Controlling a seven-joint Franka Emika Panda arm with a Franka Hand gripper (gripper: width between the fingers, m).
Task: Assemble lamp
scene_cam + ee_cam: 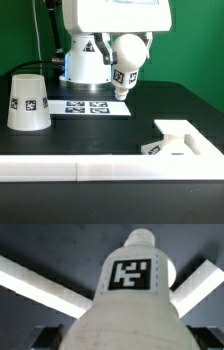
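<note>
The bulb (127,68) is up off the table, tilted, hanging just under the arm's white head near the back of the scene. It's smooth matte white plastic, a fat rounded body narrowing to a blunt neck, with a black-and-white square tag on its side. In the wrist view it fills the middle of the picture. The gripper (120,336) has it clamped. Dark fingers (45,336) peek out on either side of the fat end, but the bulb itself hides the actual contact spots.

The marker board (95,106) lies flat on the black table, just below the bulb. The shade (28,102), a tapered white cup, stands wide end down at the exterior view's left with its tag facing the camera, well apart from the bulb. The base (183,135) is a flat, blocky white piece at the exterior view's right. It's snug by the long white border bar (70,170), and white on white makes its far edge hard to pick out.
</note>
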